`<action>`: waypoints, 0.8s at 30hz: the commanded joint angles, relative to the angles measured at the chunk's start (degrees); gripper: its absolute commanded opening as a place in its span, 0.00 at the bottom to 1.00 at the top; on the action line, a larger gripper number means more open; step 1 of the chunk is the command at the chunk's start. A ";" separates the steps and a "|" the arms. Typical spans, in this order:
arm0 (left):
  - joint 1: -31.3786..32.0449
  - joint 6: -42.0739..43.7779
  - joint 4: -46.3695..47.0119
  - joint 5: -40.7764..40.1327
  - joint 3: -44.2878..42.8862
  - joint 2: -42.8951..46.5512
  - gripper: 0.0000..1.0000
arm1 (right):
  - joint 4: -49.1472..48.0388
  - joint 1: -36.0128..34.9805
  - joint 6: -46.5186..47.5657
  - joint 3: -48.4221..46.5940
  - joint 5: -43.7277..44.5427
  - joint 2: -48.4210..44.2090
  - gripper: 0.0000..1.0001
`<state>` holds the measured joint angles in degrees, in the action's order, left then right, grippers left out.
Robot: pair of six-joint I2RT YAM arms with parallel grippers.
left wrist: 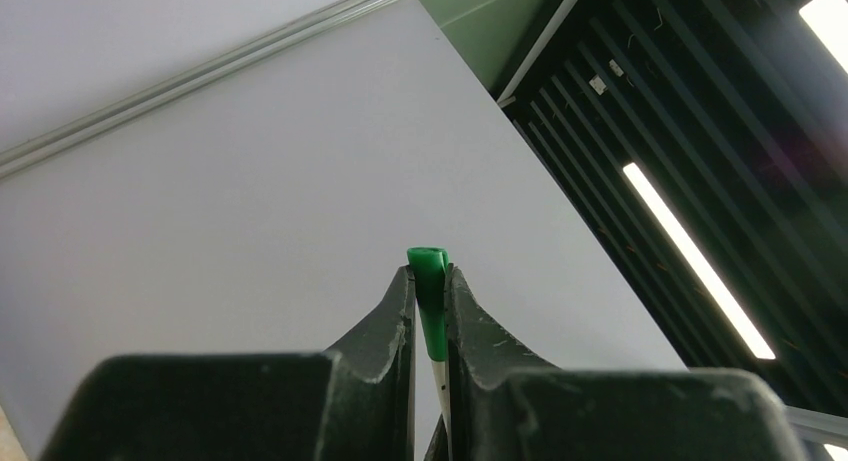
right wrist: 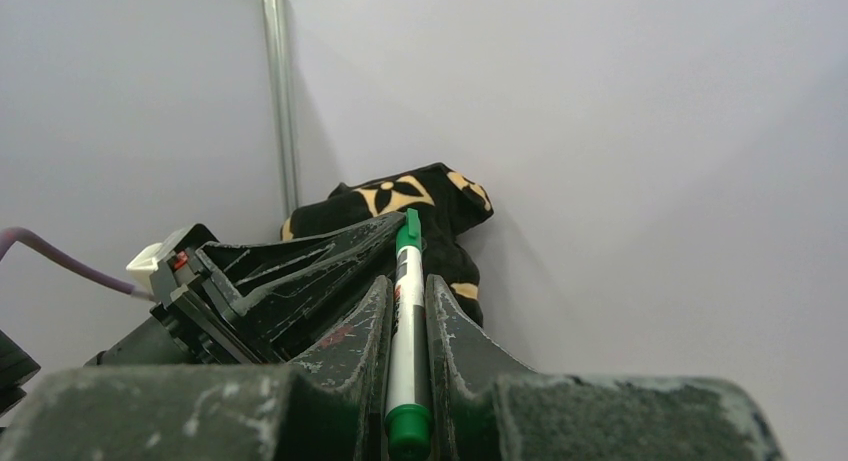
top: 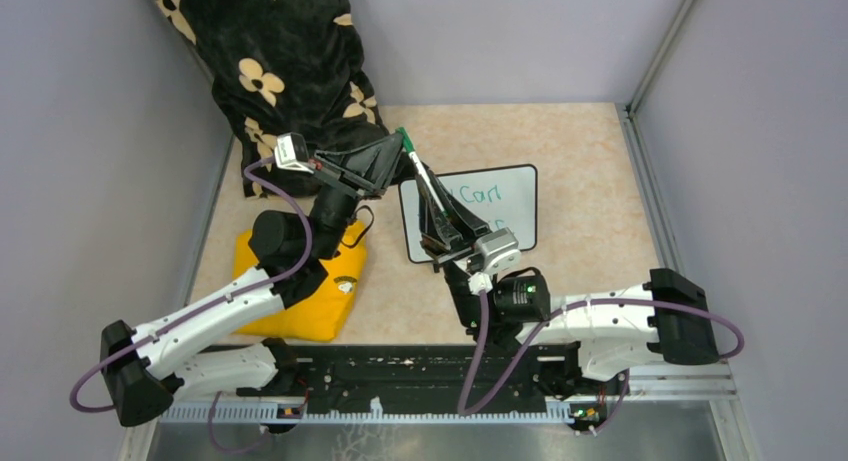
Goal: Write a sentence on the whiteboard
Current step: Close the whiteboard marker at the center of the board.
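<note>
The whiteboard [top: 510,216] lies flat on the beige table, right of centre. The sentence [top: 478,193] shows as green writing on its upper part; I can read "Can", and the rest is hidden behind the right gripper. A white marker with green ends [top: 418,176] is held in the air over the board's left edge. My left gripper [top: 402,149] is shut on its green upper end [left wrist: 430,291]. My right gripper [top: 424,187] is shut on the white barrel [right wrist: 405,311], with the other green end [right wrist: 410,426] back between the jaws.
A black cloth with yellow flowers [top: 280,61] is piled at the back left, also in the right wrist view [right wrist: 440,196]. A yellow pad [top: 310,291] lies under the left arm. Grey walls enclose the table on three sides.
</note>
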<state>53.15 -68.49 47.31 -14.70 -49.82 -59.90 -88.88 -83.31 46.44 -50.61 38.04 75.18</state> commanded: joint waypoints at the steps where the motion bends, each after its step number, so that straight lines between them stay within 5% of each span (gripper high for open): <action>1: 6.17 1.94 -0.50 12.49 0.93 -0.77 0.00 | -9.71 0.78 -0.78 -3.12 2.30 1.85 0.00; 24: 11.55 4.32 1.80 9.08 3.41 -1.45 0.00 | -9.74 1.57 -0.56 -3.44 1.86 1.33 0.00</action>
<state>59.81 -64.88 51.68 -19.97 -48.71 -60.95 -88.99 -83.46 46.94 -51.81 38.35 75.16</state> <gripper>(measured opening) 0.148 0.119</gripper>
